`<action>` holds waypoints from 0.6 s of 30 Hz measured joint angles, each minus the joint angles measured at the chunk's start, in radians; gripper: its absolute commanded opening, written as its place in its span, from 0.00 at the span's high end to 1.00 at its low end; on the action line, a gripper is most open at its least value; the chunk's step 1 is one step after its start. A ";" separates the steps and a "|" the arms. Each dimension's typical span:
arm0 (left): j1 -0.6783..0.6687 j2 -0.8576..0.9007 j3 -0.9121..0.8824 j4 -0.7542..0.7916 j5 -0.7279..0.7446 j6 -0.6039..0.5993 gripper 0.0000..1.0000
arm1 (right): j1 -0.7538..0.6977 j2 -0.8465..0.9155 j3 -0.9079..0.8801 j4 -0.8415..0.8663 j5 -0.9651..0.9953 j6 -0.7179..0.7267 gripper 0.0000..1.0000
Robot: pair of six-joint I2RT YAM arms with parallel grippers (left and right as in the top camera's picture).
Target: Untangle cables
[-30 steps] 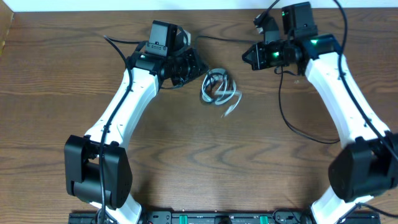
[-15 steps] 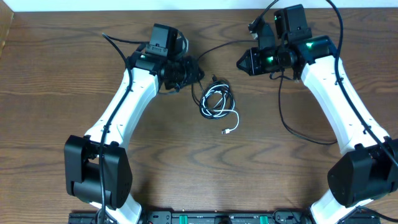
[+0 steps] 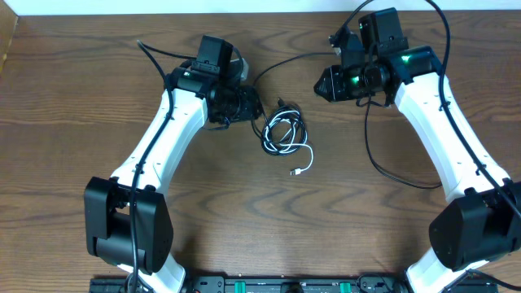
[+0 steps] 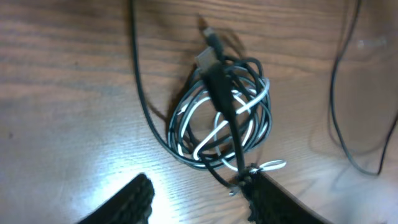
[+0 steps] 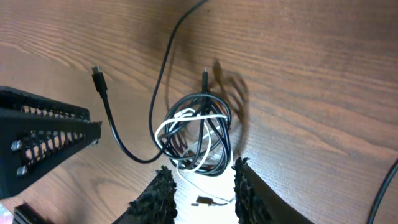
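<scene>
The cables (image 3: pixel 283 130) lie on the wooden table as one tangled coil of black and white cord, between the two arms. A white plug end (image 3: pixel 299 171) trails out below the coil. My left gripper (image 3: pixel 249 104) hovers just left of the coil, open and holding nothing. In the left wrist view the coil (image 4: pixel 221 118) sits above the open left gripper (image 4: pixel 196 196), and the right finger (image 4: pixel 273 199) is close to a strand. My right gripper (image 3: pixel 326 84) is up and right of the coil. Seen from that wrist, the open right gripper (image 5: pixel 202 190) hangs over the coil (image 5: pixel 196 134).
A loose black cord end with a plug (image 5: pixel 96 71) curves back into the coil. Another black strand (image 3: pixel 285 61) runs from the coil toward the right arm. The right arm's own thick wire (image 3: pixel 391 167) loops over the table at right. The table's back edge (image 3: pixel 260 11) is close.
Both grippers have opened and let the coil go. It dropped from between them onto the table and settled lower. The right gripper has drawn back a little.
</scene>
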 measured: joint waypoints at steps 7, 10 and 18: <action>0.050 0.000 0.000 -0.057 -0.074 0.029 0.39 | 0.000 0.000 0.000 -0.038 0.024 -0.001 0.66; 0.106 0.003 0.000 -0.081 -0.092 -0.018 0.39 | -0.003 0.000 0.000 -0.046 0.032 -0.001 0.62; 0.092 0.081 -0.022 0.013 -0.059 -0.136 0.39 | -0.005 0.000 0.000 -0.046 0.045 -0.005 0.57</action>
